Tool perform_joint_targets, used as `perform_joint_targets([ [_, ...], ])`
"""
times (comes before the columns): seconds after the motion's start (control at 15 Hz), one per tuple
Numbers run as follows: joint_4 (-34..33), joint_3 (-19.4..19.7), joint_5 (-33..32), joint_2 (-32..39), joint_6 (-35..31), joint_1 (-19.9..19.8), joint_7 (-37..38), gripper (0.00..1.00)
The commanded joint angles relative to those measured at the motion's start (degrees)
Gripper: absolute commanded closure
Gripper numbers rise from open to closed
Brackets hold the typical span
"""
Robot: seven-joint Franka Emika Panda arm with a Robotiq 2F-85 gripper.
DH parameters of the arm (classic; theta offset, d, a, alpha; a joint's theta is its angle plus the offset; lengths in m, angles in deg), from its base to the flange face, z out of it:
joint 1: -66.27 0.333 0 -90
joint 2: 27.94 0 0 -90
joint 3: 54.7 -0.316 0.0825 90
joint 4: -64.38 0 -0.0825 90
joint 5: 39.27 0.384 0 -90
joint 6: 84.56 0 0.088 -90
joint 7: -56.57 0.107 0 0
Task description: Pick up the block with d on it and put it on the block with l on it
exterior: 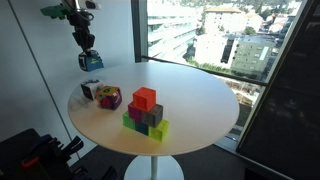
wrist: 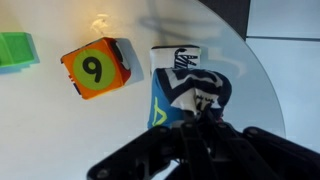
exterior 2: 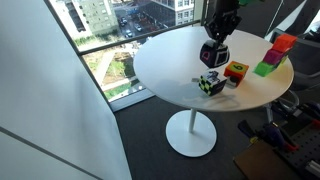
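End effector grips the blue-teal d block above the tabletop edge; probably light, soft, best held by flat sides.

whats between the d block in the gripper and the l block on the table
Nothing. In both exterior views the block with d on it, held by the gripper, hangs clear above the block with l on it.

Round white pedestal table, floor-to-ceiling windows, daylit city outside
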Motion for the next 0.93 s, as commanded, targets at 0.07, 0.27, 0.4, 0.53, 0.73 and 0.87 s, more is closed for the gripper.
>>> perform_joint_targets([
  [0.07, 0.38, -0.88, 0.17, -0.30, 0.02, -0.92, -0.11, 0.89],
  [0.27, 0.51, -0.89, 0.18, -0.36, -0.03, -0.93, -0.11, 0.89],
  [0.4, 0.56, -0.89, 0.18, -0.36, -0.06, -0.93, -0.11, 0.89],
  [0.53, 0.62, -0.92, 0.17, -0.12, -0.33, -0.89, -0.22, 0.95],
  [0.73, 0.59, -1.01, 0.16, 0.65, -0.66, -0.82, -0.27, 0.95],
  [0.87, 0.68, -1.08, 0.17, 1.03, -0.96, -0.78, -0.24, 0.95],
])
